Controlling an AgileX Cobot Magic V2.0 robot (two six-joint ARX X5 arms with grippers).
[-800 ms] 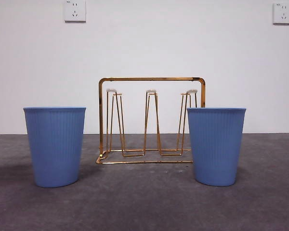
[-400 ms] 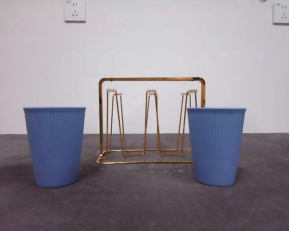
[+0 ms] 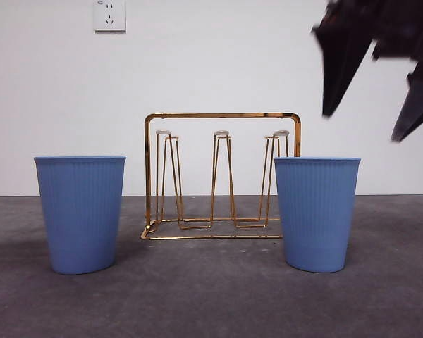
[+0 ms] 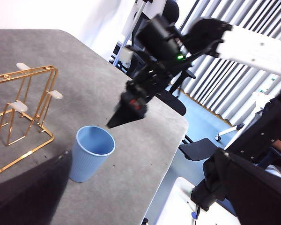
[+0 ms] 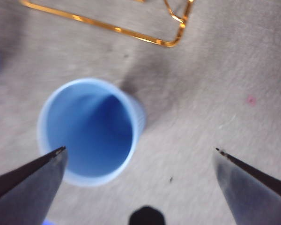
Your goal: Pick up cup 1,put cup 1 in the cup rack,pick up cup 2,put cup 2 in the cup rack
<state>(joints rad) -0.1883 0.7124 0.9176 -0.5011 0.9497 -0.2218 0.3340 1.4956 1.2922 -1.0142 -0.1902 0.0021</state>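
Two ribbed blue cups stand upright on the grey table, one at the left and one at the right. The gold wire cup rack stands behind and between them, with nothing on its white-tipped prongs. My right gripper is open and empty. It hangs above the right cup and a little to its right. In the right wrist view the gripper looks down on that cup, which lies towards one jaw. The left wrist view shows the same cup, the right gripper and the rack. My left gripper is out of view.
A corner of the rack's base frame lies just beyond the right cup. The table's edge runs close past that cup, with chairs and floor beyond. A white wall with a socket stands behind the rack.
The right arm has come into the front view from the top right with its jaws open. It was out of view before. The cups and the rack have not moved.
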